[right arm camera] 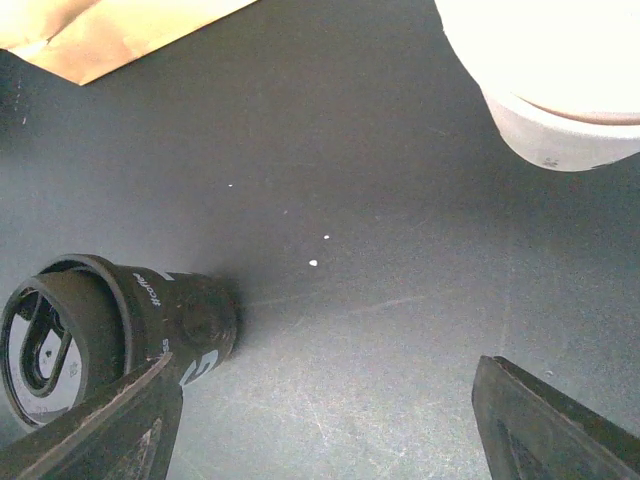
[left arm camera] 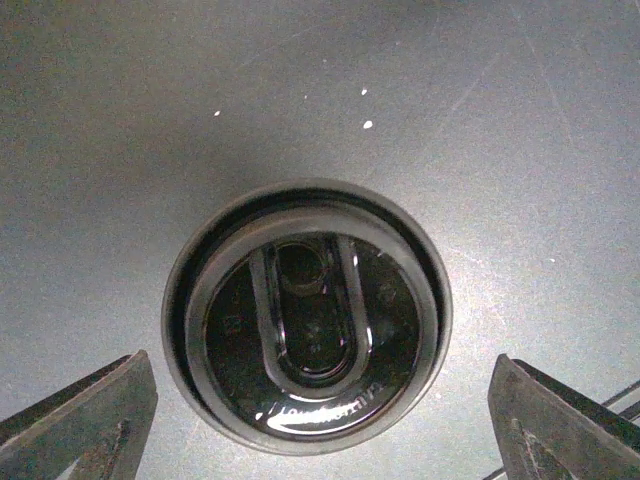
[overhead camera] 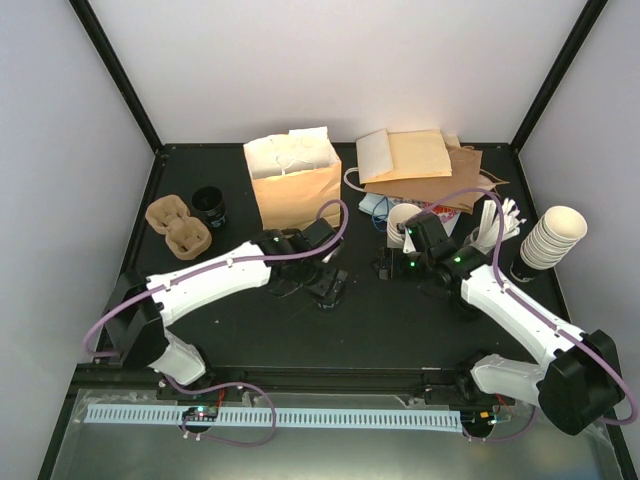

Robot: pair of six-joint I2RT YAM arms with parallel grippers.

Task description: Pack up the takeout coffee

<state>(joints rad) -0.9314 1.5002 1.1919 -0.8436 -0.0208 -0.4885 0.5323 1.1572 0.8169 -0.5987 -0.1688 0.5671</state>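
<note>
left claw (left arm camera: 320, 360) wide open, coffee cup (left arm camera: 305, 320) sat btwn its fingers, not gripped.
i only get the lid from above, body hidden; right claw (right arm camera: 322, 365) wide, empty, cup partly behind one finger.

The lid (left arm camera: 305, 330) of the takeout coffee (right arm camera: 185, 320) is glossy black plastic with bright highlights. The table (left arm camera: 500, 120) is matt dark, finely scratched and speckled white. Upper centre, the bag (overhead camera: 297, 190) is creased matt brown paper; the trays (overhead camera: 178, 225) at left look rough brown pulp.
</note>
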